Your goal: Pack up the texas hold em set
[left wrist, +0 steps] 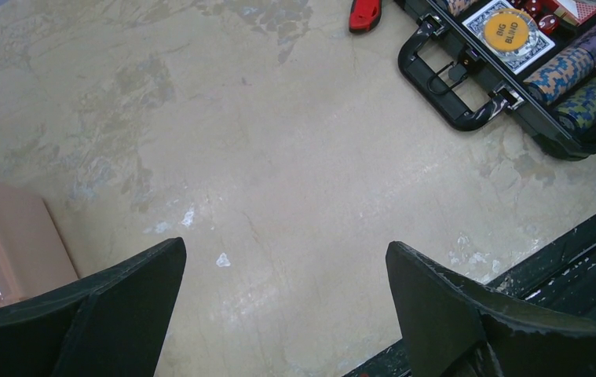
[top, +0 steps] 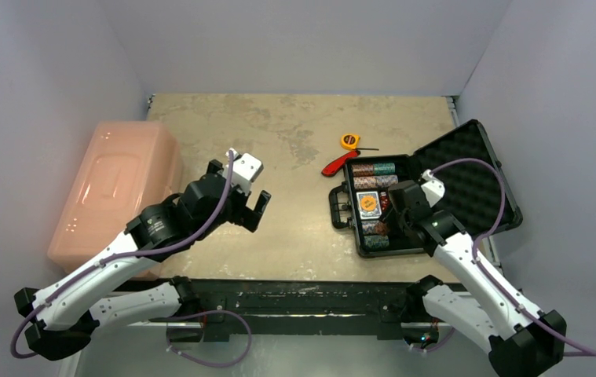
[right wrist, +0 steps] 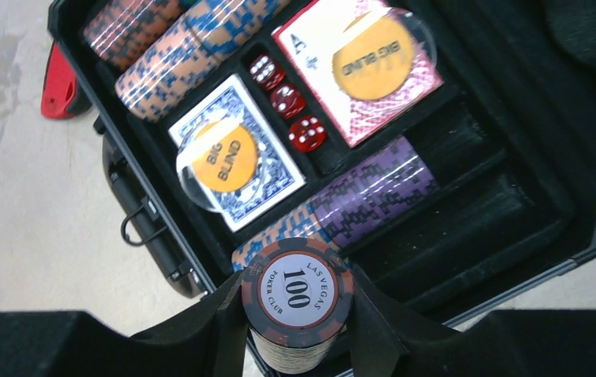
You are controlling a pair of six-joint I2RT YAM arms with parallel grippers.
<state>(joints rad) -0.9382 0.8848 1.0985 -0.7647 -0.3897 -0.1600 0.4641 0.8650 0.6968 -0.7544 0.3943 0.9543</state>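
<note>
**Top external view.** The black hard case [top: 373, 206] lies open on the right side of the desk [top: 294, 126]. Its egg-crate foam lid [top: 475, 182] is folded back to the right. The right end effector [top: 389, 225] is over the near part of the tray. The left end effector [top: 241, 188] hovers over bare desk, well apart from the case. A pink plastic bin [top: 118, 188] stands at the left edge. A yellow tape measure [top: 349, 140] and a red-handled tool [top: 334, 166] lie just beyond the case.

**Left wrist view.** The left end effector is spread wide and holds nothing; both fingers [left wrist: 114, 306] frame bare desk. The case handle [left wrist: 445, 77] and the near chip rolls [left wrist: 585, 75] show at the upper right.

**Right wrist view.** The right end effector is clamped on a chip roll [right wrist: 297, 292] whose end chip reads "100". This roll is held above the near rim of the case. Inside the tray:
- A blue card deck [right wrist: 267, 184] carries a clear disc [right wrist: 226, 162] marked "BIG BLIND".
- A red card deck [right wrist: 318, 47] carries a second such disc.
- Three red dice [right wrist: 288, 102] lie in the slot between the decks.
- A purple chip roll [right wrist: 373, 192] lies in the near row.
- Two slots right of the purple roll appear dark.
</note>
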